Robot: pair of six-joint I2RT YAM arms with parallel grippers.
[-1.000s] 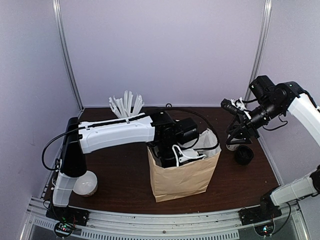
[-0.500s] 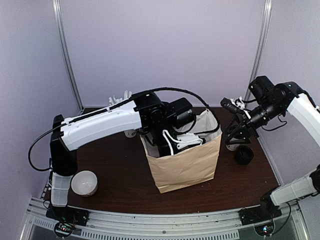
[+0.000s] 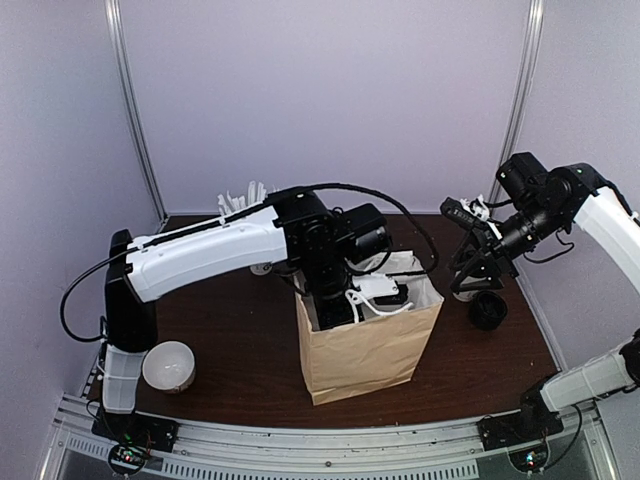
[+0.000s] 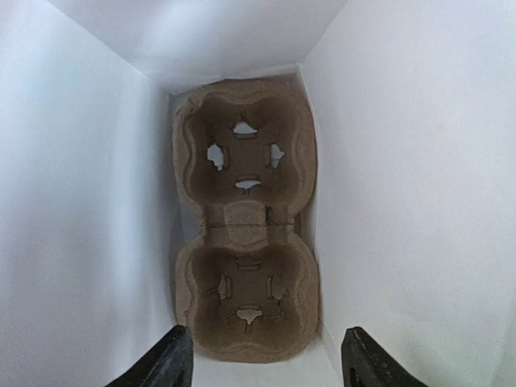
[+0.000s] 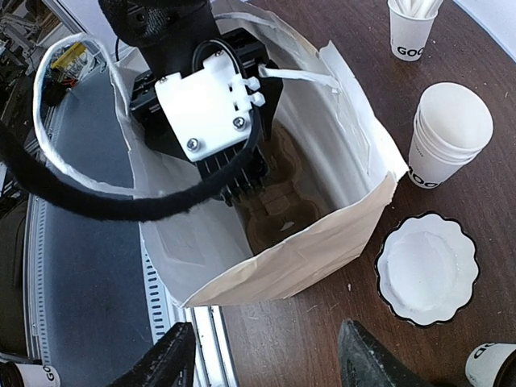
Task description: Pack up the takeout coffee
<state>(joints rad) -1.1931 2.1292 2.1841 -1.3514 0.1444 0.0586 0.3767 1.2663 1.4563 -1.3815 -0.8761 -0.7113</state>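
A brown paper bag [image 3: 365, 350] with a white inside stands mid-table. My left gripper [image 4: 266, 363] is down inside it, open and empty, above a cardboard two-cup carrier [image 4: 246, 218] lying on the bag's floor. In the top view the left wrist [image 3: 345, 290] fills the bag's mouth. My right gripper [image 5: 266, 363] is open and empty, held above the table right of the bag [image 5: 322, 242]. A white cup with dark lettering [image 5: 490, 364] peeks in at the right wrist view's corner; its top is cut off, so I cannot tell if it is lidded.
A stack of lidless paper cups [image 5: 447, 133], a cup of white cutlery [image 3: 250, 200] and a white dish with a black scalloped rim [image 5: 425, 270] stand behind the bag. Black lids [image 3: 487, 310] sit under my right gripper [image 3: 475, 270]. A white bowl [image 3: 168, 365] is front left.
My left arm rose at the shoulder with its wrist still in the bag. The bag shifted, then settled back. The right arm has not moved.
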